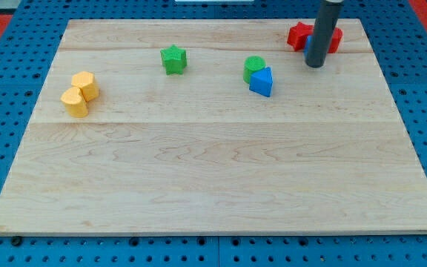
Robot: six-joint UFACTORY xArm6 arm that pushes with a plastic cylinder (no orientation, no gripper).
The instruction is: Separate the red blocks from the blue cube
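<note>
Here, at the view's far left, two yellow blocks touch each other on the pale wooden surface (213, 178): a yellow hexagonal block (85, 84) and, just below and left of it, a yellow rounded block (74, 102). Further right, near the view's top, a green star-shaped block (173, 59) stands alone. Right of centre, a green cylinder block (253, 67) touches a blue triangular wedge block (262, 81) that sits at its lower right. In the top right corner of the surface lie the red blocks: a red star-shaped block (299, 35) on the left and a second red block (335, 38) on the right, its shape unclear because the rod covers much of it. A sliver of blue, apparently the blue cube (309, 41), shows between them at the rod's left edge, mostly hidden. The arm carries no grasping end effector, only a straight dark rod holding nothing. The tip (315, 65) rests on the surface just below the red cluster, well right of the blue wedge.
</note>
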